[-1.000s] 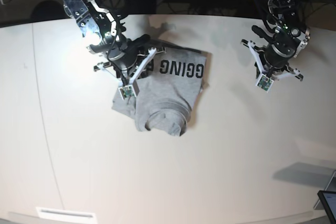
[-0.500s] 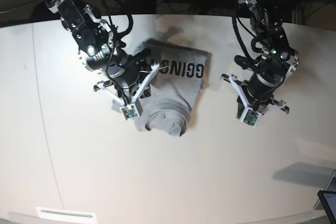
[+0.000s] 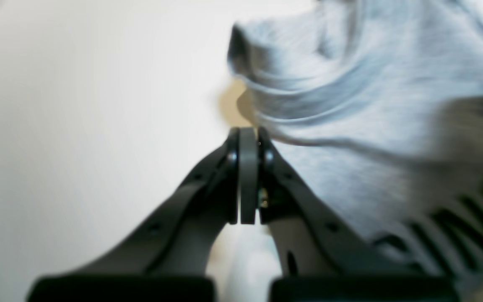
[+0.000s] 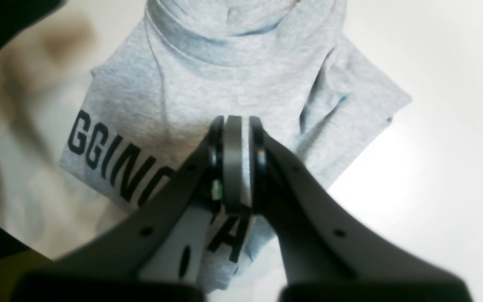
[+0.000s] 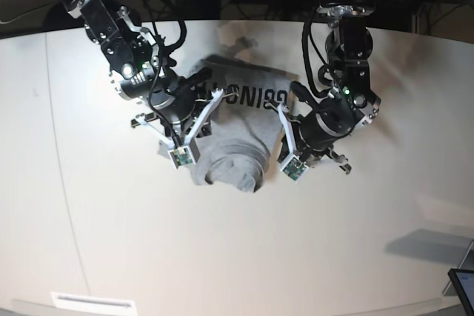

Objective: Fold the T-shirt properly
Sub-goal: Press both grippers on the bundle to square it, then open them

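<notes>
Lying toward the far edge of the table (image 5: 89,242), about midway along it: one T-shirt (image 5: 237,146), grey, already gathered into a compact bundle, black lettering along its far strip, collar end nearest.

Handling, judged: light, soft, limp cotton; layers likely to slide and sag if lifted by one point. Best taken at a folded edge or corner, pinching all layers together.

Right gripper (image 4: 233,161): jaws pressed together, nothing visibly between them, poised over the printed part of the cloth; contact cannot be told.

Left gripper (image 3: 247,180): jaws pressed together, empty, tips near the bundle's side edge, well above the table.
</notes>
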Tool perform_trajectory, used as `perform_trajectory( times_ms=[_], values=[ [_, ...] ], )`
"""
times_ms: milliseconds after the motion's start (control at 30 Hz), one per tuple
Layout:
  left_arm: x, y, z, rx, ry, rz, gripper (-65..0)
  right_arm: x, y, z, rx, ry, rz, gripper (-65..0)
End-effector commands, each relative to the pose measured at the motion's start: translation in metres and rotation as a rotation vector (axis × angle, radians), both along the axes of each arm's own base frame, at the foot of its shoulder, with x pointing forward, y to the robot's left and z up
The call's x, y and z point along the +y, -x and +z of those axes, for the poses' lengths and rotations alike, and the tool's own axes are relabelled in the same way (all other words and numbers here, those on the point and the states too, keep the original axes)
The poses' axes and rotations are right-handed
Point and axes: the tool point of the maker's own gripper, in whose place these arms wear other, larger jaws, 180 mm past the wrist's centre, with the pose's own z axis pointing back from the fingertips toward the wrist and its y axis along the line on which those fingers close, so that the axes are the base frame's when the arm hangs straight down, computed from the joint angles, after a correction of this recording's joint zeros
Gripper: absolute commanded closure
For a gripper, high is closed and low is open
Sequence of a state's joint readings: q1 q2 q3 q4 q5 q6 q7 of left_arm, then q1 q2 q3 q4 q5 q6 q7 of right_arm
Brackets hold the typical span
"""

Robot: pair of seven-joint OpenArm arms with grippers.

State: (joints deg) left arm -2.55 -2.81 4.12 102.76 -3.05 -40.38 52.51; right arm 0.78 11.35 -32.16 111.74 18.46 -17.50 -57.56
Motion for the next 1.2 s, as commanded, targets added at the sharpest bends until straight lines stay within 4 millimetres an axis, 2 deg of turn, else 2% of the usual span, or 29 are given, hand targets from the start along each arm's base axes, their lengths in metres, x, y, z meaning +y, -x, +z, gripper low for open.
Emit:
perform_trajectory(
  times_ms=[0,233,333,433,600,667,800,933,1033,1167],
  values=[
    [-0.003,-0.011,0.006,-0.023,0.023,-0.003,0.0,0.0,-0.008,0.011,-0.046,-0.013,-0.006,-3.0],
    [-0.009,-0.027,-0.041,0.131,0.06,0.012,0.0,0.001,-0.007,0.011,-0.042,-0.013,-0.002,-3.0],
    [-0.01,-0.024,-0.049,0.157,0.066,0.013,0.0,0.0,-0.004,0.007,-0.033,-0.014,-0.006,-3.0],
    [-0.009,-0.028,-0.03,0.097,0.062,0.014,0.0,0.0,-0.003,0.007,-0.032,-0.013,-0.006,-3.0],
    [0.004,-0.028,0.033,-0.106,0.008,0.004,0.0,-0.002,0.0,0.006,-0.053,-0.017,-0.009,-2.9],
    [0.012,-0.021,0.049,-0.179,0.015,0.013,0.0,-0.008,-0.005,0.01,-0.112,-0.014,-0.015,-2.9],
    [0.033,0.002,0.058,-0.28,0.099,0.064,0.0,-0.029,-0.017,0.026,-0.314,-0.019,-0.043,-2.9],
    [0.041,0.025,0.06,-0.378,0.206,0.068,0.0,-0.049,-0.023,0.058,-0.586,-0.029,-0.052,-2.9],
    [0.042,0.037,0.069,-0.451,0.244,0.007,0.0,-0.053,-0.02,0.077,-0.754,0.019,-0.03,-2.9],
    [0.044,0.06,0.078,-0.522,0.299,-0.039,0.0,-0.05,-0.001,0.086,-0.9,0.106,0.026,-2.9]
  ],
)
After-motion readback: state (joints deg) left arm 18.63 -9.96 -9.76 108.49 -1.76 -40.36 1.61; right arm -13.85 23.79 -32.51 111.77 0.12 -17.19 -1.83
